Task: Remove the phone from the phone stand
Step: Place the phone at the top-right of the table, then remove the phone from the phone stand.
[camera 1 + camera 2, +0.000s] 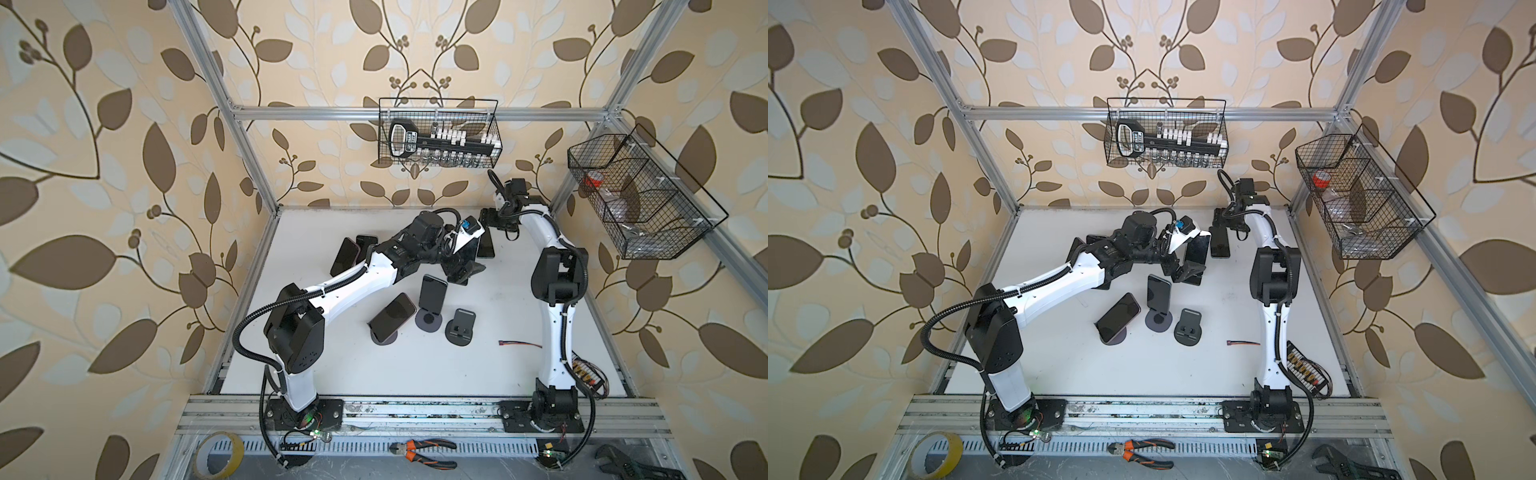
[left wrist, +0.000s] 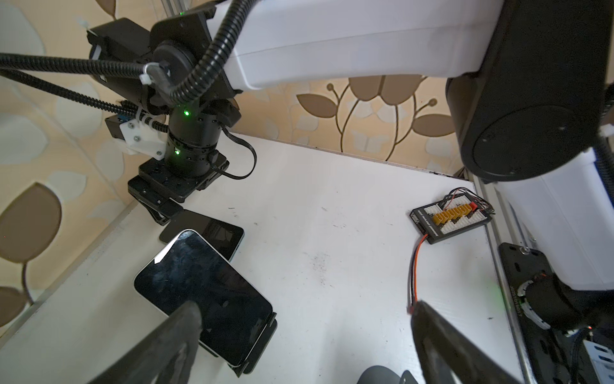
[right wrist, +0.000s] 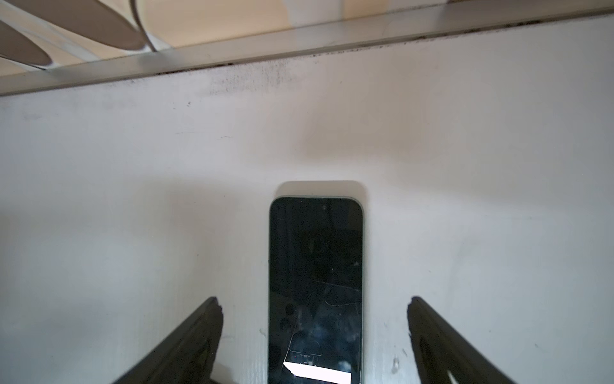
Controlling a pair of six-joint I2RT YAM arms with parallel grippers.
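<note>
We see left jaws wide open, empty, beside the phone [image 2: 206,292] leaning in its stand [image 2: 262,342] — likely lining up an edge grip. Right jaws open, holding nothing, over another phone [image 3: 315,266] flat on the worktop [image 3: 133,199].

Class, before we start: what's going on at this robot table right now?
Two robot arms are working among phones and stands on a white table. The left gripper, jaws open, sits at a propped phone on its phone stand, one finger in front of the screen, not gripping. The right gripper hangs open over a flat phone near the back wall. Nearer the front, a tilted phone and an upright phone rest on stands beside an empty stand.
</note>
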